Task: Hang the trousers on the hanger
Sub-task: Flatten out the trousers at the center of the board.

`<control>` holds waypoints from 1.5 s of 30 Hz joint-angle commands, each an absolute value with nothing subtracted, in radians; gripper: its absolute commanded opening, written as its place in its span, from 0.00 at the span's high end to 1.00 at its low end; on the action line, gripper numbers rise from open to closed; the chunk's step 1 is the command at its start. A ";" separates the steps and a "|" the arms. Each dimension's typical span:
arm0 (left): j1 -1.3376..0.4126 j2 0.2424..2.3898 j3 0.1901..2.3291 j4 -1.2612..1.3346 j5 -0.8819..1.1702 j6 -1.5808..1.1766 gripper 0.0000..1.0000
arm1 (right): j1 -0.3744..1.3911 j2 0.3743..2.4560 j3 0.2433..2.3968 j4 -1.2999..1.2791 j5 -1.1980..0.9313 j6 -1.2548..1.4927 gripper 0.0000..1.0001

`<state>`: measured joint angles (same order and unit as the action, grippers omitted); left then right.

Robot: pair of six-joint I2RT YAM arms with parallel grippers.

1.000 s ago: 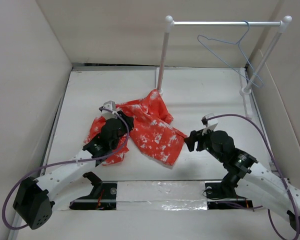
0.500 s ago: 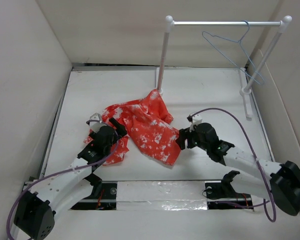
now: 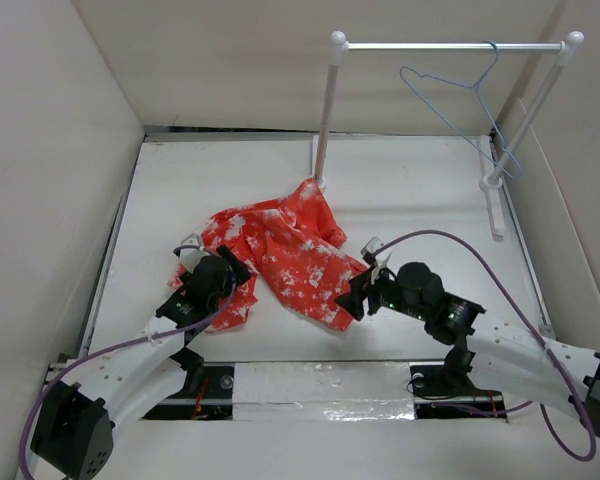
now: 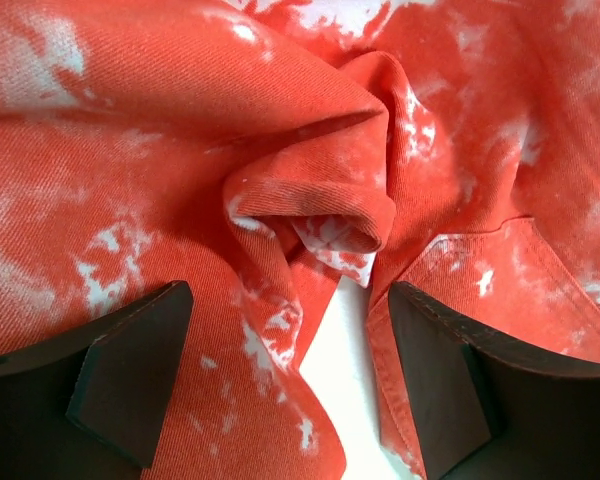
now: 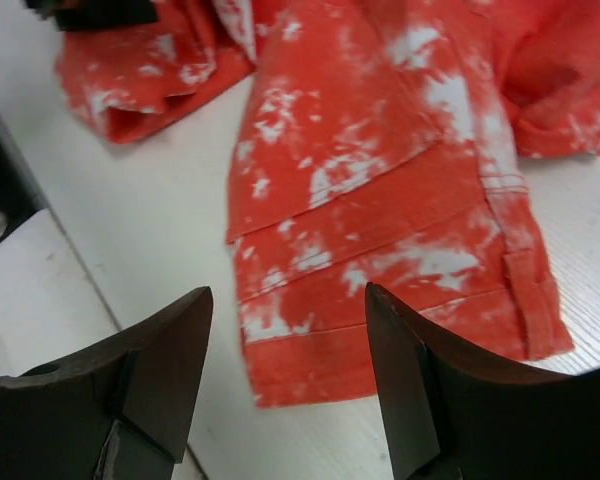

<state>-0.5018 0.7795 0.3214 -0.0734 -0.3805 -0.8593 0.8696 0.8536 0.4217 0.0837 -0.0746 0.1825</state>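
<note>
The red-orange trousers (image 3: 290, 255) with white blotches lie crumpled on the white table, left of centre. My left gripper (image 3: 230, 270) hovers open over their left part; in the left wrist view its jaws (image 4: 290, 340) straddle a rolled fold of the trousers (image 4: 310, 200) without gripping it. At the right lower edge of the cloth my right gripper (image 3: 355, 297) is open. In the right wrist view the flat banded edge of the trousers (image 5: 380, 190) lies just ahead of its fingertips (image 5: 290, 330). The pale blue wire hanger (image 3: 477, 86) hangs from the rail at the back right.
A white two-pole rail stand (image 3: 450, 45) occupies the back right, its left pole (image 3: 325, 120) just behind the trousers. High white walls (image 3: 60, 150) close in the table on the left, back and right. The arm bases and a taped strip (image 3: 320, 385) run along the near edge.
My left gripper has opened, let go of the cloth and dropped back toward the near left. The right gripper has moved left to the trousers' lower edge, its jaws narrowing a little.
</note>
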 commanded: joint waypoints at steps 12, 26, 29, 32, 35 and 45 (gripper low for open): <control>-0.517 0.842 0.400 -0.063 -0.417 -0.825 0.28 | 1.100 1.069 0.500 -0.043 0.086 0.186 0.30; -0.482 0.998 0.436 0.130 -0.446 -0.838 0.22 | 1.183 1.330 0.647 -0.132 0.425 0.290 0.99; -0.473 1.035 0.442 0.195 -0.465 -0.841 0.22 | 1.197 1.214 0.658 -0.184 0.452 0.290 1.00; -0.445 1.072 0.472 0.215 -0.469 -0.831 0.25 | 1.197 1.027 0.676 -0.262 0.488 0.276 1.00; -0.417 1.072 0.482 0.253 -0.468 -0.819 0.29 | 1.197 0.869 0.710 -0.333 0.535 0.259 1.00; -0.393 1.114 0.492 0.298 -0.462 -0.789 0.86 | 1.197 0.669 0.914 -0.511 0.702 0.206 1.00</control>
